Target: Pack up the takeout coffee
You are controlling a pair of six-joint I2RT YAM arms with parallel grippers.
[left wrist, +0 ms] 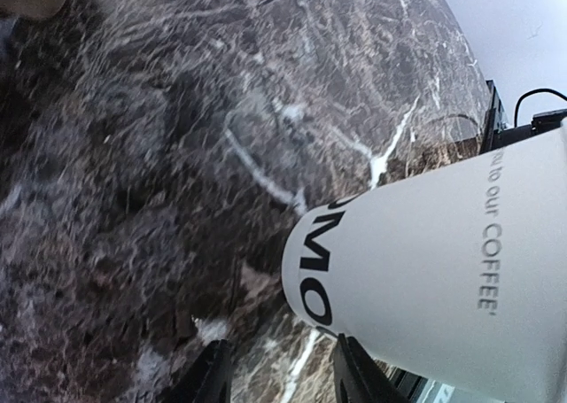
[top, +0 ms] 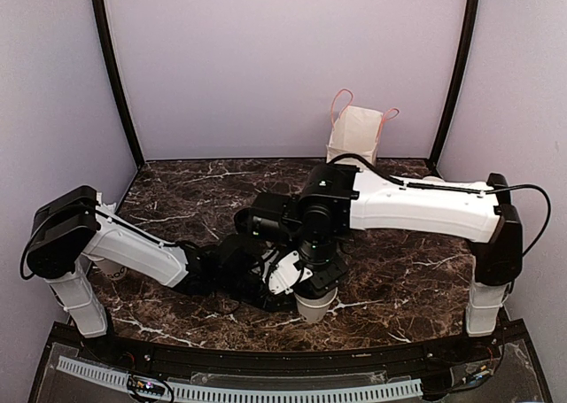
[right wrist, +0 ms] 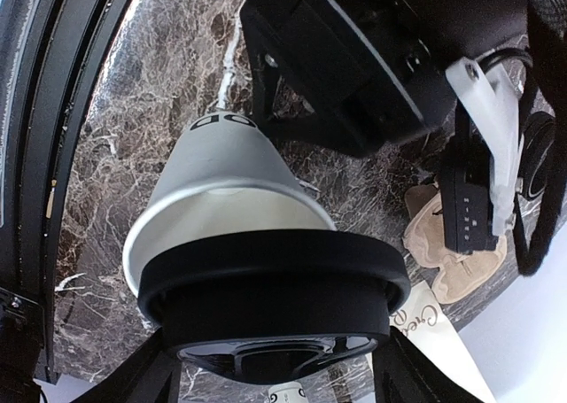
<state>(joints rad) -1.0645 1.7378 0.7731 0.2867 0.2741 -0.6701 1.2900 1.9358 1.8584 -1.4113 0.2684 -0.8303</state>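
Observation:
The takeout coffee cup [top: 316, 309], white with black lettering near its base, stands on the marble near the front edge. Its black lid [right wrist: 275, 288] is clamped between my right gripper's [right wrist: 282, 378] fingers and sits tilted over the near part of the cup's rim [right wrist: 221, 210]. The far rim and the cup's inside still show. My left gripper [left wrist: 283, 376] is low beside the cup [left wrist: 443, 261], fingers apart with only marble between them. Its right finger [left wrist: 354, 375] lies against the cup's wall near the base. From above, the two grippers [top: 282, 283] crowd round the cup.
A white paper bag [top: 358, 134] with pink handles stands open at the back of the table. A beige piece [right wrist: 447, 248] lies on the marble. The table's black front rail [top: 283, 354] runs just in front of the cup.

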